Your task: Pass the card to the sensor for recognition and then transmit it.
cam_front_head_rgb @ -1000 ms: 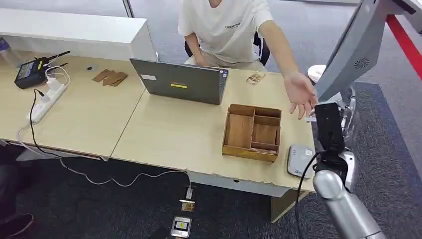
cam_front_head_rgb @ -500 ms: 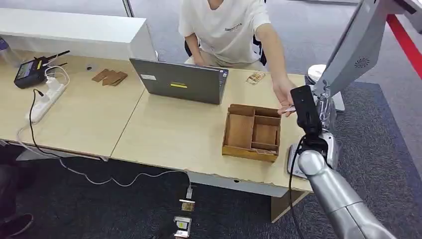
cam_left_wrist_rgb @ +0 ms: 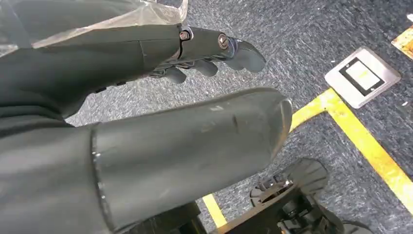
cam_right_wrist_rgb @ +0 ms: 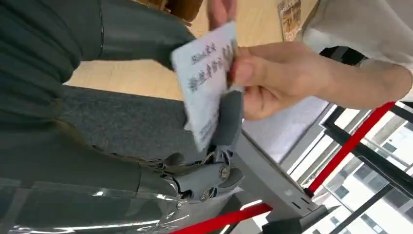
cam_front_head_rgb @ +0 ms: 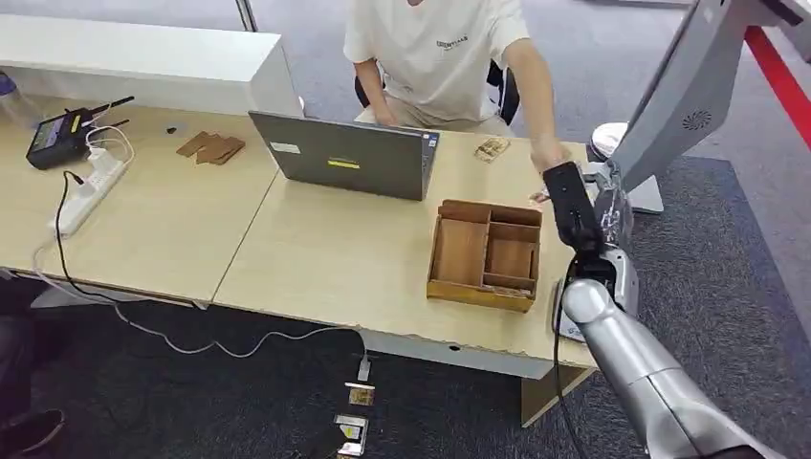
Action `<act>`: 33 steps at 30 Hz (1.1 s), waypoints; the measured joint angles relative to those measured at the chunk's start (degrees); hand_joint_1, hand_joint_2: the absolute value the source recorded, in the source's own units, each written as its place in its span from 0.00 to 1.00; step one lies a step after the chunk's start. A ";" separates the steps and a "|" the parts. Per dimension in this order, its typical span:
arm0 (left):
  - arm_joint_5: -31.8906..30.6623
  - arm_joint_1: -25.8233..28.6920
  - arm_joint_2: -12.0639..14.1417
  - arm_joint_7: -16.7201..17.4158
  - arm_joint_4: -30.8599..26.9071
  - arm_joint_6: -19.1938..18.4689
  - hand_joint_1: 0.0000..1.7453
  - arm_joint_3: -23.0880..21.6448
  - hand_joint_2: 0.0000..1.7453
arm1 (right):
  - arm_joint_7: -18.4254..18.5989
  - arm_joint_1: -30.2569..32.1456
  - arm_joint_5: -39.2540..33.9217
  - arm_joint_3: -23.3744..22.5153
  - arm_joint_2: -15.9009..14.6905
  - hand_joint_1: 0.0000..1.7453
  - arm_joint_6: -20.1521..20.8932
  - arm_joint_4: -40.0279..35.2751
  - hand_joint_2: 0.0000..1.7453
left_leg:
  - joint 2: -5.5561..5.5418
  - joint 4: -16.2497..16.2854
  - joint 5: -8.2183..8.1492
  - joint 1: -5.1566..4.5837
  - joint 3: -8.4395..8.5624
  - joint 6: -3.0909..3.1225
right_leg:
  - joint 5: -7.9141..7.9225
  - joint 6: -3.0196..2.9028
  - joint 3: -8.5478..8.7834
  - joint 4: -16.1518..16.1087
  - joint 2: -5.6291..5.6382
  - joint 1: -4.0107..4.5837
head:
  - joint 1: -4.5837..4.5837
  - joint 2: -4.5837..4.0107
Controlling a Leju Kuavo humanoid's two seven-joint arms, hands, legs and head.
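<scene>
Since a moment earlier the right hand had swung in over the table's far corner, meeting the person's hand. Its fingers pinched a thin, pale printed card, which the person also gripped. Nearby sat a compartmented wooden tray and a grey laptop. The left hand hung loosely open above grey carpet.

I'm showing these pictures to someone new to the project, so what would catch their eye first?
Most likely the handover at the table's right end: the right hand and a person's hand both touch a white card with printed text. After that, the wooden tray near the table's front edge, with the grey laptop behind it. The left hand hangs over carpet with yellow tape.
</scene>
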 joint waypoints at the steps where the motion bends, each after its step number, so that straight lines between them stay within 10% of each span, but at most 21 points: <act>1: 0.11 0.01 0.00 0.00 0.00 0.07 0.00 0.00 0.00 | -0.17 -0.07 -0.35 0.09 0.04 0.00 -0.02 0.15 1.00 | 0.00 0.00 0.00 0.00 0.00 0.00 | 0.00 0.00 0.01 0.00 0.00 0.00 | 0.00 0.00; 18: 2.23 1.46 0.18 0.00 0.02 2.30 0.00 0.02 0.00 | -2.31 3.76 -13.97 1.16 -2.17 0.00 0.94 -11.77 1.00 | 0.02 0.01 0.00 0.01 0.07 -0.01 | 0.02 -0.01 0.02 0.00 0.03 0.01 | -0.02 0.00; 33: 4.46 3.24 0.90 -1.33 0.02 4.09 0.00 2.10 0.00 | -0.11 11.54 -7.69 5.88 -5.95 0.00 7.74 -25.36 1.00 | 0.03 0.00 0.01 0.04 0.08 -0.01 | 0.02 -0.02 0.04 0.00 0.03 0.04 | 0.00 0.00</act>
